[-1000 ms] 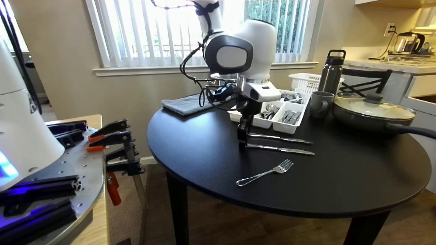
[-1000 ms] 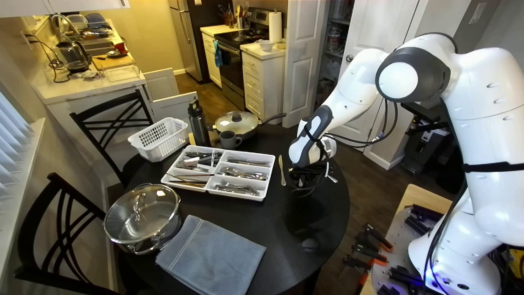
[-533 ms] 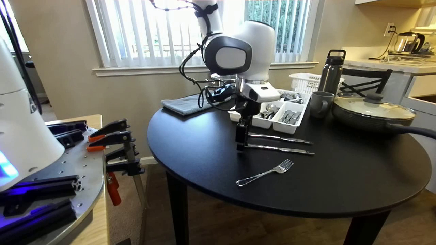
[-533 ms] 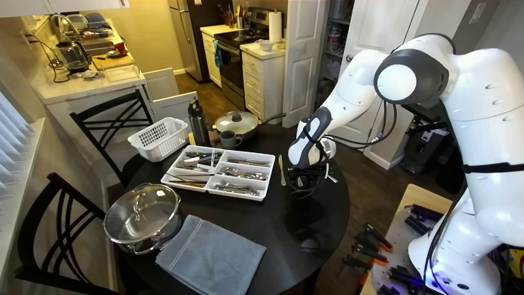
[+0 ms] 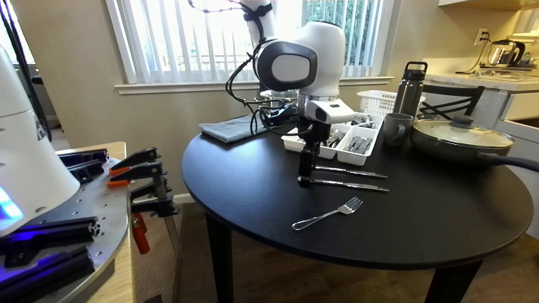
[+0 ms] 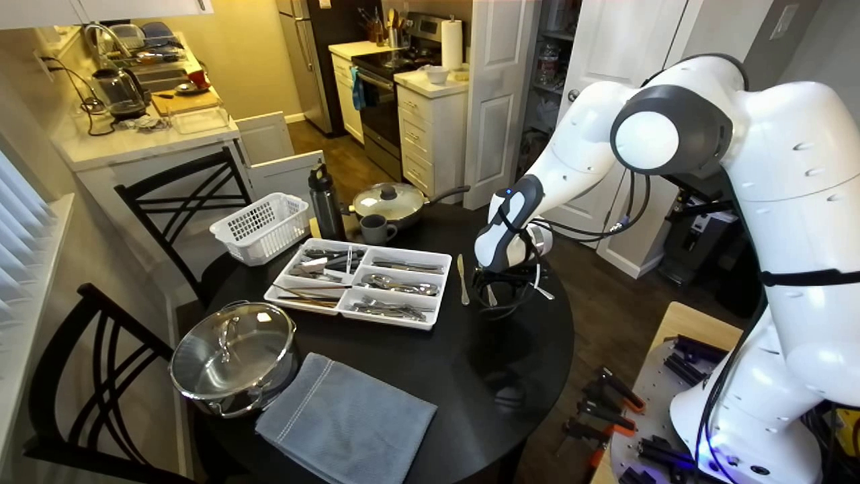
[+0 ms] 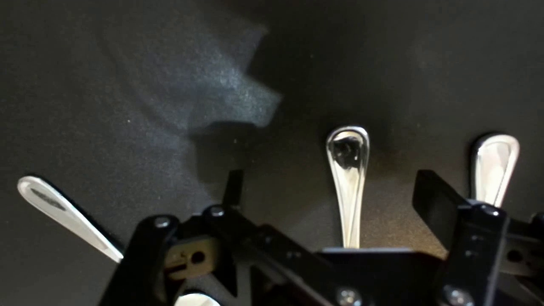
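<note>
In the wrist view my gripper (image 7: 331, 187) stands open, its two black fingers apart on either side of a shiny knife handle, neither visibly touching it. This is the nearer knife (image 5: 328, 182), which lies on the black round table (image 5: 244, 181). Parallel to it and a little farther back is another knife (image 5: 330, 169); its handle (image 7: 497, 165) shows beyond the right finger. A fork (image 5: 348, 206) rests at an angle in front of both, its handle (image 7: 68, 216) at the left of the wrist view. Cables hide the fingertips in an exterior view.
Behind the knives stands a white cutlery tray (image 5: 353, 158). A mug (image 5: 393, 130), a tall bottle (image 5: 409, 94) and a lidded pan (image 5: 459, 147) stand beyond. A folded grey cloth (image 6: 349, 417), a lidded pot (image 6: 232, 356) and a white basket (image 6: 269, 238) occupy the window side.
The gripper has shifted slightly rightward along the nearer knife in an exterior view, uncovering its handle end. Its fingers look more spread. The cutlery lies where it was.
</note>
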You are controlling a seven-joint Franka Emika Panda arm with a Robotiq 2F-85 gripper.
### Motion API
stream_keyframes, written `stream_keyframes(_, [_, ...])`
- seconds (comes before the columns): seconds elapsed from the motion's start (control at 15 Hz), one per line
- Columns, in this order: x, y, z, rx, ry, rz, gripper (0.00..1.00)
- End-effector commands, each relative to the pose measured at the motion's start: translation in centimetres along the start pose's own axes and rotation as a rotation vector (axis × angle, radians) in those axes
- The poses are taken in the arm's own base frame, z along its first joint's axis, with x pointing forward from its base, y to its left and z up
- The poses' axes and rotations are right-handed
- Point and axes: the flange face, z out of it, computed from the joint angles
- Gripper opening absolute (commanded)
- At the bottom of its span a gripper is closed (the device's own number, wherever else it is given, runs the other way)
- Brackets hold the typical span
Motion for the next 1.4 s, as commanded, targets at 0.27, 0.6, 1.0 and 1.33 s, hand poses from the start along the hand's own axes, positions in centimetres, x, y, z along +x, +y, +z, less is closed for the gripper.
stream_keyframes(0.27, [0.5, -0.2, 1.4, -0.043, 0.013, -0.016, 0.47])
stream_keyframes(0.6, [0.5, -0.9, 1.4, -0.033, 0.021, -0.026, 0.16])
stream_keyframes(1.0, [0.3, -1.7, 1.0, -0.027, 0.033, -0.037, 0.05])
stream_keyframes(1.33, [-0.7, 0.3, -1.9, -0.025, 0.083, 0.051, 0.05])
